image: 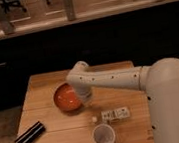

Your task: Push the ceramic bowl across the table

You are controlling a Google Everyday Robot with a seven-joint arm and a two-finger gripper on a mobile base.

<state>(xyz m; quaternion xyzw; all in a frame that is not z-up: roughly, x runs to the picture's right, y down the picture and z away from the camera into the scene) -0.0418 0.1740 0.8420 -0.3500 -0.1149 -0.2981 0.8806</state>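
The orange-red ceramic bowl (66, 97) sits upright left of centre on the light wooden table (39, 86). My white arm reaches in from the right and bends down over the table. The gripper (86, 100) hangs at the bowl's right rim, close against it; I cannot see whether it touches the bowl.
A white cup (103, 135) stands near the front edge. A small white box (115, 114) lies to the right of a tiny white object (94, 119). A black cylinder-like item (30, 135) lies at the front left. Dark cabinets stand behind the table.
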